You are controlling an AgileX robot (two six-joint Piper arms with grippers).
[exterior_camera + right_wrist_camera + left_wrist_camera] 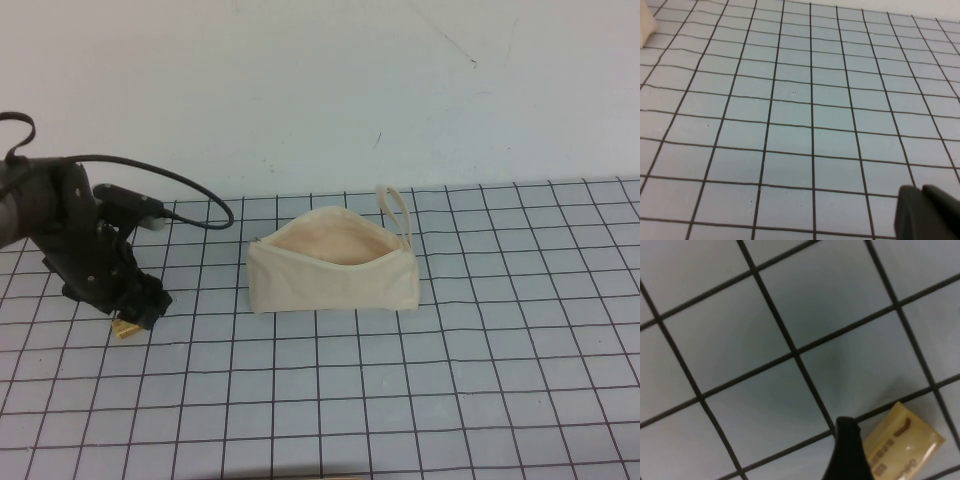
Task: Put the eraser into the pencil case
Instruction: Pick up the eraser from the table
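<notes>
The eraser (125, 328) is a tiny tan-yellow block lying on the grid mat at the left. In the left wrist view the eraser (902, 440) has dark print on its wrapper and lies close to the camera. My left gripper (135, 310) is down at the mat, directly on the eraser's far side and partly over it. The pencil case (335, 282) is a cream-beige pouch standing in the middle of the mat, its zip mouth open upward and its loop strap (397, 210) at the right end. My right gripper (927, 212) is shut and empty above bare mat, out of the high view.
The grid mat (450, 380) covers the table up to a plain white wall behind. A black cable (190, 195) arcs from the left arm toward the pouch. A corner of the pouch (646, 22) shows in the right wrist view.
</notes>
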